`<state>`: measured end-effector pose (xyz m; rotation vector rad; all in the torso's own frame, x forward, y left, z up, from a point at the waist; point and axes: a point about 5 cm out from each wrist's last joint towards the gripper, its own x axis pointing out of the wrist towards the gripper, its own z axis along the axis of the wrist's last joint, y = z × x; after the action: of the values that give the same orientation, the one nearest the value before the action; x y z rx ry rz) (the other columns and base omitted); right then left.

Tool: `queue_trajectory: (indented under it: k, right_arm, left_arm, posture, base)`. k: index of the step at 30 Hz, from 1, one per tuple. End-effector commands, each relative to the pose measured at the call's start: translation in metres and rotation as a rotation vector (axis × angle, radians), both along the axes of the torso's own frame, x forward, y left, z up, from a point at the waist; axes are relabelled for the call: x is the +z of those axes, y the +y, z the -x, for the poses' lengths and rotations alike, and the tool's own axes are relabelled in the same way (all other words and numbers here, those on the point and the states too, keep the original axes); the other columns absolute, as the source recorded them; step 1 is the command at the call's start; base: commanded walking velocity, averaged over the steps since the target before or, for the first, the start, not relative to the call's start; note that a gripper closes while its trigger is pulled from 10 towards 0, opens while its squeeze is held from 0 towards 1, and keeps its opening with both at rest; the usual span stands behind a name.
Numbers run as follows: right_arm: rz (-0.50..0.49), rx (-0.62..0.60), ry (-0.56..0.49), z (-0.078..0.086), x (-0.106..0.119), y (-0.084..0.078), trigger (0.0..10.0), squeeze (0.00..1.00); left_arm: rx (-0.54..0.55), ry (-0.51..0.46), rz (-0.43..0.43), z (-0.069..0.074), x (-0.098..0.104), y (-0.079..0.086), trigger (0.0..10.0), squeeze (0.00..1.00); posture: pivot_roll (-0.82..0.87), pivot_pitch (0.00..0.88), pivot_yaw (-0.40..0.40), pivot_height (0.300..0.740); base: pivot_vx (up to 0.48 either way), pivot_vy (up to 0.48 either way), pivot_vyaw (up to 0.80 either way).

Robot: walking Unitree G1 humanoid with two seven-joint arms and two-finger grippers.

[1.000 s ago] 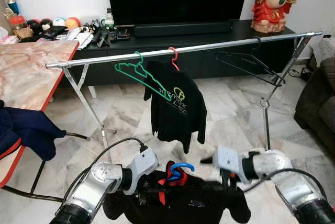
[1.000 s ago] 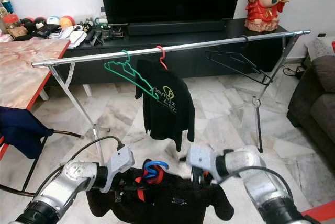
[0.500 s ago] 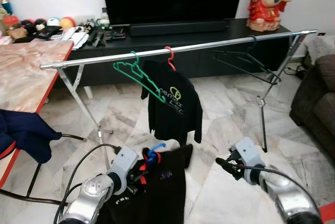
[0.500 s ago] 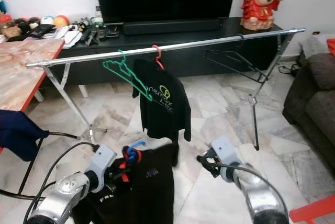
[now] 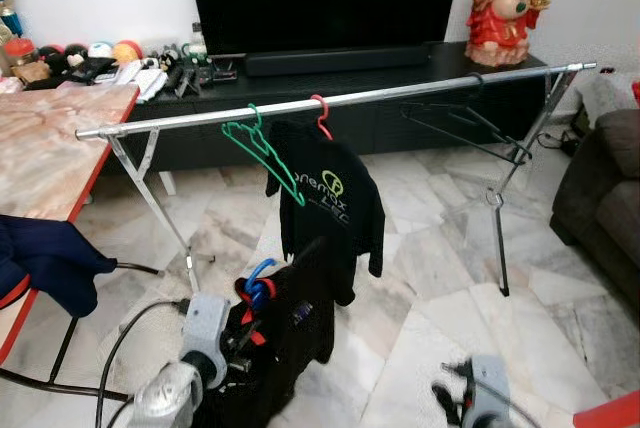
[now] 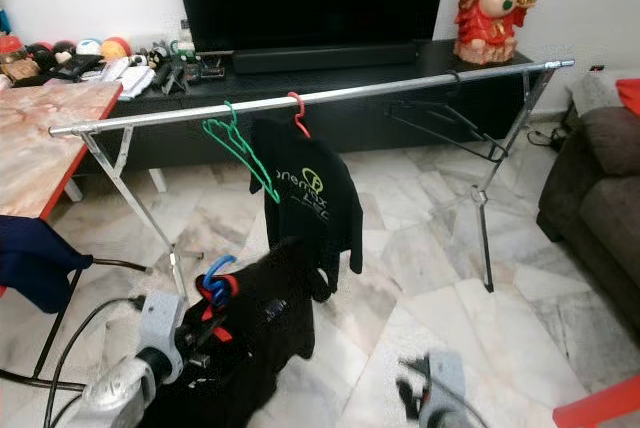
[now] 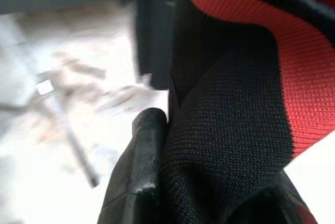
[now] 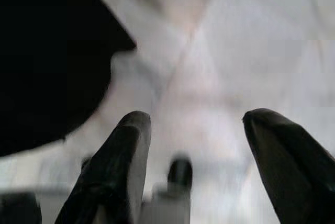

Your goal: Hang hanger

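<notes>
Lowered since a second ago, the right gripper [image 8: 193,166] now hangs well above the marble floor [image 5: 420,278] with fingers spread and nothing between them, while the left gripper [image 5: 235,343] alone carries the black garment with red collar [image 5: 290,333] on its blue plastic hanger [image 5: 258,278], fingers clenched on the cloth. It sits low, in front of the silver clothes rail [image 5: 330,100], where a green wire hanger [image 5: 262,148], a red-hooked black T-shirt [image 5: 330,198] and a black hanger [image 5: 470,118] hang.

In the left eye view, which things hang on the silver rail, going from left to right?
Green hanger → red hanger with a black shirt → black hanger.
</notes>
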<state>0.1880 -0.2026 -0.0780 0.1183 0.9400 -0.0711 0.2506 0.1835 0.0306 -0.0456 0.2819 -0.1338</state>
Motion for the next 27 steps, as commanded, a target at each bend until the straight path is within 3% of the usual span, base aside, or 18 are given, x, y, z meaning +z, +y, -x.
queue_trajectory:
  k: [1, 5, 8, 11, 13, 18, 22, 27]
  right_arm:
    - [0.018, -0.015, 0.018, 0.004, -0.002, -0.001, 10.0, 0.0]
    - [0.02, -0.03, 0.032, 0.01, -0.006, -0.001, 10.0, 0.0]
    - [0.058, -0.056, 0.069, 0.026, -0.009, -0.022, 10.0, 0.0]
    - [0.08, -0.082, 0.078, 0.04, -0.009, -0.04, 10.0, 0.0]
    - [0.087, -0.083, 0.076, 0.041, -0.009, -0.044, 10.0, 0.0]
    - [0.092, -0.079, 0.076, 0.042, -0.009, -0.046, 10.0, 0.0]
    - [0.066, -0.093, 0.087, 0.038, -0.012, -0.031, 10.0, 0.0]
    - [0.065, -0.091, 0.093, 0.04, -0.013, -0.029, 10.0, 0.0]
  left_arm:
    - [0.089, -0.039, -0.017, 0.002, 0.008, 0.009, 10.0, 0.0]
    - [0.163, -0.024, -0.039, 0.016, 0.004, 0.019, 10.0, 0.0]
    - [0.203, 0.017, -0.094, 0.03, -0.001, 0.033, 10.0, 0.0]
    - [0.287, 0.012, -0.091, 0.029, 0.002, 0.038, 10.0, 0.0]
    - [0.301, 0.008, -0.092, 0.027, 0.003, 0.038, 10.0, 0.0]
    - [0.307, 0.004, -0.095, 0.025, 0.005, 0.036, 10.0, 0.0]
    - [0.258, 0.002, -0.082, 0.02, 0.007, 0.022, 10.0, 0.0]
    - [0.257, 0.007, -0.097, 0.02, 0.008, 0.024, 10.0, 0.0]
  posture:
    - [-0.06, 0.0, 0.023, 0.74]
    - [-0.04, 0.004, 0.013, 0.74]
    - [-0.03, 0.014, 0.01, 0.74]
    - [-0.03, 0.029, 0.001, 0.74]
    - [-0.03, 0.03, 0.001, 0.74]
    - [-0.04, 0.034, 0.004, 0.74]
    - [-0.04, 0.046, 0.019, 0.74]
    - [-0.04, 0.052, 0.022, 0.74]
  base:
    - [0.0, 0.0, 0.0]
    - [0.0, 0.0, 0.0]
    - [0.0, 0.0, 0.0]
    - [0.0, -0.115, 0.0]
    - [0.0, -0.358, 0.4]
    - [0.0, -0.392, 0.8]
    - [0.0, -0.428, 0.0]
    - [0.0, -0.428, 0.0]
